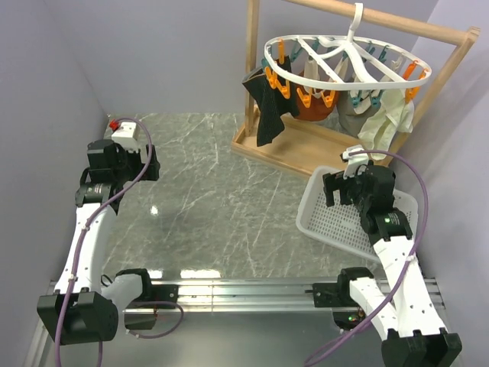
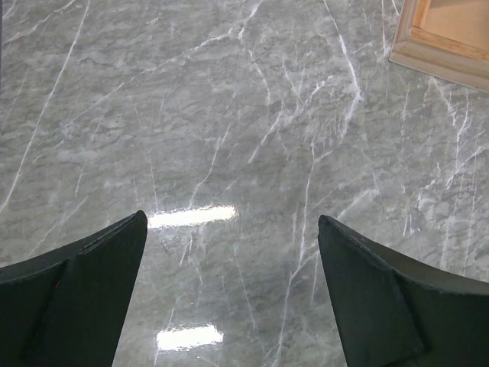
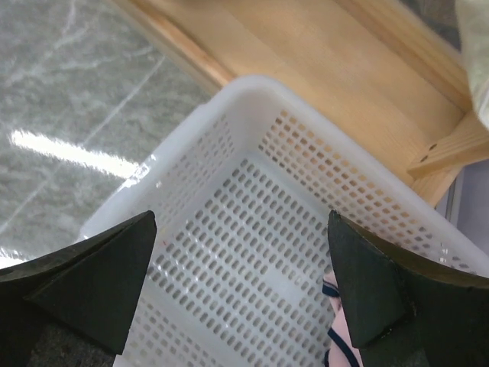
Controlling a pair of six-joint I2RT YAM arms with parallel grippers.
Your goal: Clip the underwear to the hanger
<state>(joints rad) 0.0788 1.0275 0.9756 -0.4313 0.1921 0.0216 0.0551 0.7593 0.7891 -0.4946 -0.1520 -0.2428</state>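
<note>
Right claw [image 3: 241, 222] and left claw [image 2: 232, 218] gape wide, empty; right hovers over basket [image 3: 192, 145] holding underwear [image 3: 334, 349].

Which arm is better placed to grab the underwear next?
Right. The right gripper hangs open over the basket, where the underwear lies by its finger. The left gripper, also open, is over the table, away from the basket.

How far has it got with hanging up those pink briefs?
Done: nothing for this piece yet; the underwear lies in the white basket, ungripped. In hand: the right fingers hang open above it, while the left fingers are open over the table. Left: grasp it, lift it and clip it to the hanger.
</note>
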